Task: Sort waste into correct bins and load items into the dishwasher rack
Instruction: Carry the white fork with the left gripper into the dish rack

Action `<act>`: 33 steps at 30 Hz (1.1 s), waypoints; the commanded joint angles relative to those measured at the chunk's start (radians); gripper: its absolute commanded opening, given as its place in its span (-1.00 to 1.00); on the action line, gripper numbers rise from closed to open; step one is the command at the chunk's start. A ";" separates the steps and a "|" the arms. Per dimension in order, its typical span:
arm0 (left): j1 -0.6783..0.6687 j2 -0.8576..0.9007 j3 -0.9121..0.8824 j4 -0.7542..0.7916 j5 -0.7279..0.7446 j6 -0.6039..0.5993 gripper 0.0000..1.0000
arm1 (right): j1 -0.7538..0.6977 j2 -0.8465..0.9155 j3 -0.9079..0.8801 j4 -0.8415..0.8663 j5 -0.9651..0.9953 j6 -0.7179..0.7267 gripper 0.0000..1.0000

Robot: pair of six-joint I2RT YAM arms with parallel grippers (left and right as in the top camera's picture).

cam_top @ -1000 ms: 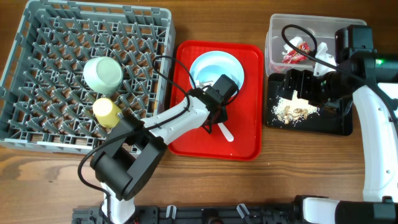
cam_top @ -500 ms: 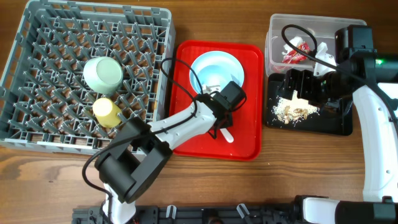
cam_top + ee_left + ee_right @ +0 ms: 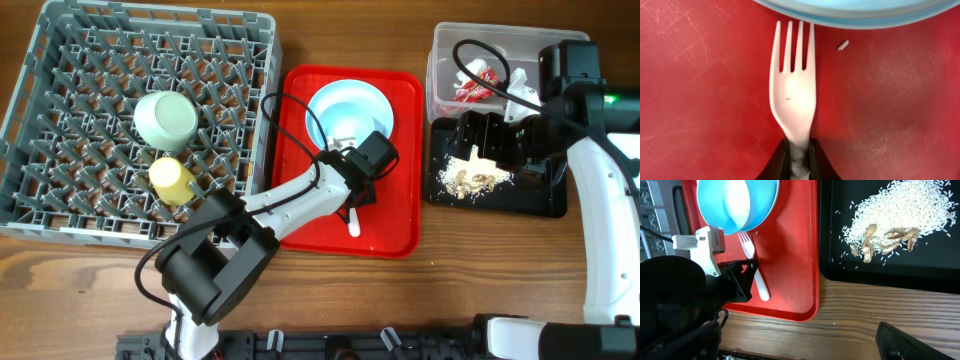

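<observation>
**Clamped on the fork handle**

Pinches the white plastic fork (image 3: 792,95) by its handle in the left tool (image 3: 799,162), fingers (image 3: 776,165) closed tight on it. Lies flat on the red tray (image 3: 700,100), tines reaching the rim of the pale blue bowl (image 3: 855,10). Farther right, hangs the right tool (image 3: 478,138) over the black tray (image 3: 500,202) of crumbs (image 3: 475,178); it is fully open. Shows the red-and-white wrapper (image 3: 472,85) in the clear tub (image 3: 440,45) beyond.

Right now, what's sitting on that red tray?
A blue bowl, a white fork and one stray grain lie on the red tray. The left claw grips the fork's handle, leaving its end in view. Whatever is under the bowl is covered.
</observation>
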 commanded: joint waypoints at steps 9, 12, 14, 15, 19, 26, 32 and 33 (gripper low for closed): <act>0.045 -0.261 -0.020 -0.095 -0.043 0.204 -0.92 | -0.003 -0.003 0.010 0.002 0.006 -0.005 1.00; 0.119 -0.373 -0.020 -0.126 -0.044 0.322 -0.92 | -0.003 -0.003 0.010 0.002 0.006 -0.006 0.99; 0.192 -0.438 -0.020 -0.132 -0.044 0.398 -0.92 | -0.003 -0.003 0.010 0.003 0.006 -0.006 0.99; 0.251 -0.475 -0.020 -0.131 -0.043 0.453 -0.92 | -0.003 -0.003 0.010 0.002 0.005 -0.005 0.99; 0.401 -0.520 -0.020 -0.126 -0.043 0.585 -0.92 | -0.003 -0.003 0.010 0.002 0.005 -0.005 0.99; 0.537 -0.437 -0.020 -0.116 -0.043 0.689 -0.92 | -0.003 -0.003 0.010 0.002 0.005 -0.005 0.99; 0.546 -0.322 -0.020 -0.089 -0.043 0.710 -0.91 | -0.003 -0.003 0.010 0.001 0.005 -0.005 0.99; 0.546 -0.303 -0.020 -0.089 -0.044 0.710 -0.70 | -0.003 -0.003 0.010 0.001 0.005 -0.004 1.00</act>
